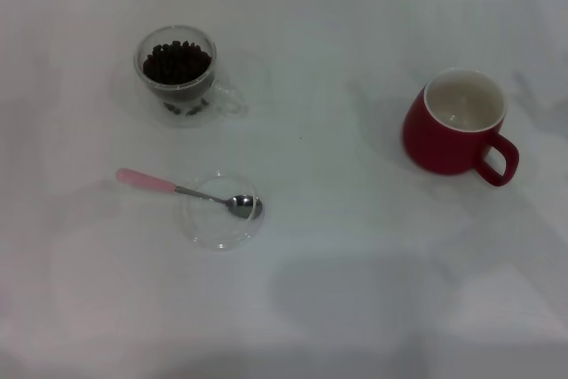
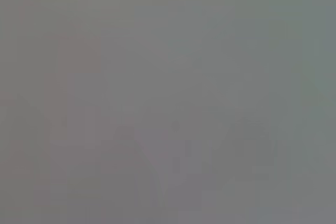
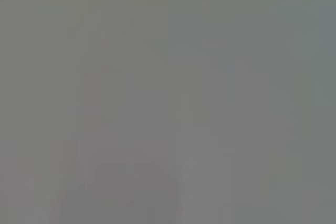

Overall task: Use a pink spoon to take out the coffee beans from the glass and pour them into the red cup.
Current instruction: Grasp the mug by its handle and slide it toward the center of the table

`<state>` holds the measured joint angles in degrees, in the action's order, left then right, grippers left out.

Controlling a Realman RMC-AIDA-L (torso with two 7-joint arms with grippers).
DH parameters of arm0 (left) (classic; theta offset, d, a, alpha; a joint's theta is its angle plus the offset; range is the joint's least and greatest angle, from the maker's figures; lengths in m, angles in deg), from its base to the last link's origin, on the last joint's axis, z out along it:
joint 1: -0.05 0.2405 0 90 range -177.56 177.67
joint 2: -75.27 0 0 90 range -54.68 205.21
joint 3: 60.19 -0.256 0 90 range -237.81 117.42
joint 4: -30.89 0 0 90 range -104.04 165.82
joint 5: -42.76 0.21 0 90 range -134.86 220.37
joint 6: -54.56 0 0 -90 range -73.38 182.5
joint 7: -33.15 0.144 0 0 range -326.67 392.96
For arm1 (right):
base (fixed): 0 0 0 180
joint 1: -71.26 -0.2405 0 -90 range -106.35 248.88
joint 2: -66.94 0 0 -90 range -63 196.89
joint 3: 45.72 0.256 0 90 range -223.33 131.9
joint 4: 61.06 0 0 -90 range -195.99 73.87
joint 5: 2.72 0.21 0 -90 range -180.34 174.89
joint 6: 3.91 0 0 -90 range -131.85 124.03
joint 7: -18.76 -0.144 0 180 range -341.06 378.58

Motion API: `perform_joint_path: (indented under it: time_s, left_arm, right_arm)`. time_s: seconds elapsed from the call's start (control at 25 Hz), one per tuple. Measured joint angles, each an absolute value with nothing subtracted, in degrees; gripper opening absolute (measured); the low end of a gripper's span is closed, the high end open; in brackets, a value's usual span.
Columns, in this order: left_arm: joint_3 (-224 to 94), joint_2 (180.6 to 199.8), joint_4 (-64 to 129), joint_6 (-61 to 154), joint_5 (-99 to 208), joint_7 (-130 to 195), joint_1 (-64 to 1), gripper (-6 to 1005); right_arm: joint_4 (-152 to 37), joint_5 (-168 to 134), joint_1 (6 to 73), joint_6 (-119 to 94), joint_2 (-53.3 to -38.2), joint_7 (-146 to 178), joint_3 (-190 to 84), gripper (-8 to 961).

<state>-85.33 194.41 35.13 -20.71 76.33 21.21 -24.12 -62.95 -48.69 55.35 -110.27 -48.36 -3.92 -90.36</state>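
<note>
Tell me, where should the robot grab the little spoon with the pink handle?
Probably by the pale pink handle of the small silver-bowled spoon, coming from above. The handle sticks out past the flat round clear glass dish, toward the robot's left, so it is free to pinch, while the bowl rests inside the dish. Neither end effector is in view.

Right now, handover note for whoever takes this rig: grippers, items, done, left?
Grippers: neither left nor right shows in any view.
Pink spoon: bowl resting in the clear dish, handle out toward the robot's left.
Glass: behind the dish, full of coffee beans.
Red cup: on the right, upright, no beans visible inside.
Done: nothing. Left: grasp spoon, scoop, pour.
</note>
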Motion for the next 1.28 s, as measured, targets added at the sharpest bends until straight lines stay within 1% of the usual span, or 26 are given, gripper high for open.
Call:
perform_joint_path:
  time_s: [1.28]
  left_arm:
    - [-87.45, 194.54, 33.65, -21.02, 76.98, 21.34, -24.82, 887]
  right_arm:
    - [-63.26, -49.06, 55.89, -110.78, -48.35, -2.98, -90.87, 873]
